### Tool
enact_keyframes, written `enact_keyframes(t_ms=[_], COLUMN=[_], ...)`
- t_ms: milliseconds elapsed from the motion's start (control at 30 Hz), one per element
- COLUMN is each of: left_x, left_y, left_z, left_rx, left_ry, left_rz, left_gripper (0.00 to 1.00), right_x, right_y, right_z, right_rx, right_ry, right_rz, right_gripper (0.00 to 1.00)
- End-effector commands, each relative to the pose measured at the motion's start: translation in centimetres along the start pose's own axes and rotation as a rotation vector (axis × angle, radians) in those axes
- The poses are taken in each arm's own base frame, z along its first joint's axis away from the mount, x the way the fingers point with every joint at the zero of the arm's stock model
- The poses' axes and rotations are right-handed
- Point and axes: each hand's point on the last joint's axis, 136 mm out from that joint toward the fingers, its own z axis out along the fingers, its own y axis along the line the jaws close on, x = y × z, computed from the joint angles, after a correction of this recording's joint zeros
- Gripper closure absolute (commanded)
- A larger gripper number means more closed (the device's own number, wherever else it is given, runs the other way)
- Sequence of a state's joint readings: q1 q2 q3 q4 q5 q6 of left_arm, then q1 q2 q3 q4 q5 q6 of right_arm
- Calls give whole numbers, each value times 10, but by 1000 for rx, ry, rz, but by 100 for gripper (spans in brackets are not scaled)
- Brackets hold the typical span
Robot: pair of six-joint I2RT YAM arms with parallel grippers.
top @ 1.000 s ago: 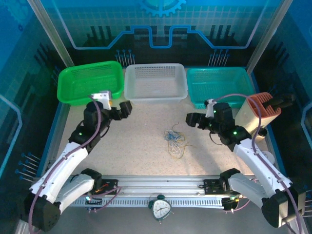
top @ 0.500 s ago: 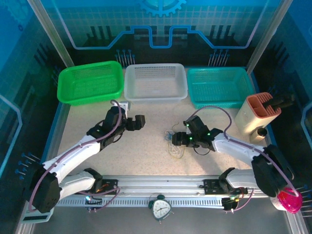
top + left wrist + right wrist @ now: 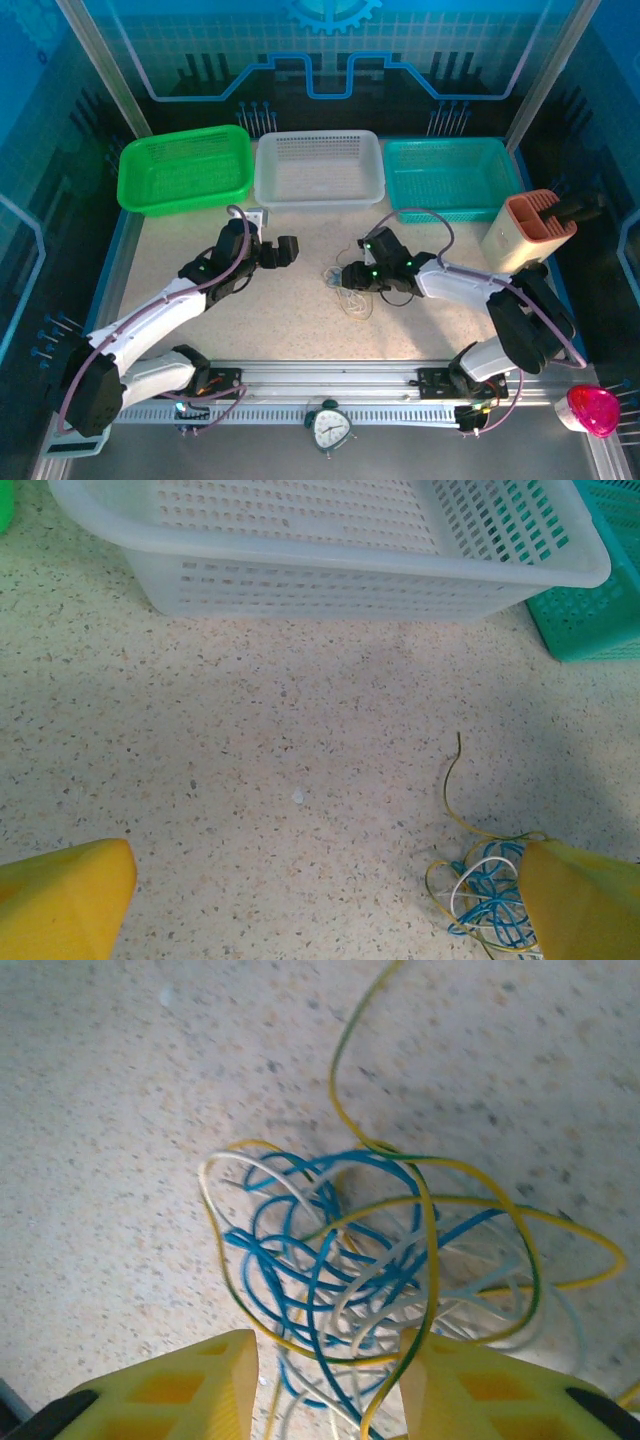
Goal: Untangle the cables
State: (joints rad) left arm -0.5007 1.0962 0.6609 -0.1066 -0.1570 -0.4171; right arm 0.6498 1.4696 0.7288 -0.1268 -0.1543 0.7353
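The small tangle of thin blue, yellow and white cables lies on the speckled table, between the half-apart yellow fingers of the right gripper. The left gripper, spread wide, is farther off.

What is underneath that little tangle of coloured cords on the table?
The speckled tabletop, showing through the loops of the cables. Where strands cross thickly it is hidden. The right gripper straddles the tangle's near edge.

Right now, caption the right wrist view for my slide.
Right gripper, jaws apart, straddling the tangle of blue, yellow and white cables on the speckled table.
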Motion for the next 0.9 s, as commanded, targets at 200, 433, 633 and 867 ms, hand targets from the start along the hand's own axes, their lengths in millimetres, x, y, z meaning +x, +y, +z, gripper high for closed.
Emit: enact_keyframes(t_ms=[200,433,633,867], left_x=[0,4,13,26], left_y=[-3,-12,-12,-15], left_z=[1,-3,-1,10], left_rx=[-2,11,-32,-77], left_ry=[5,40,74,137], left_rz=[-14,35,68,60], left_gripper=[1,1,1,1], right_x=[-30,-36,-18,6], right_y=[46,31,-18,-58], right_z=[2,-45,-75,-82], right_rx=[-123,-38,64,116], right_ry=[-20,-121,-147,-129], right_rz=[-94,-87,18,123], right_gripper=[54,43,42,48])
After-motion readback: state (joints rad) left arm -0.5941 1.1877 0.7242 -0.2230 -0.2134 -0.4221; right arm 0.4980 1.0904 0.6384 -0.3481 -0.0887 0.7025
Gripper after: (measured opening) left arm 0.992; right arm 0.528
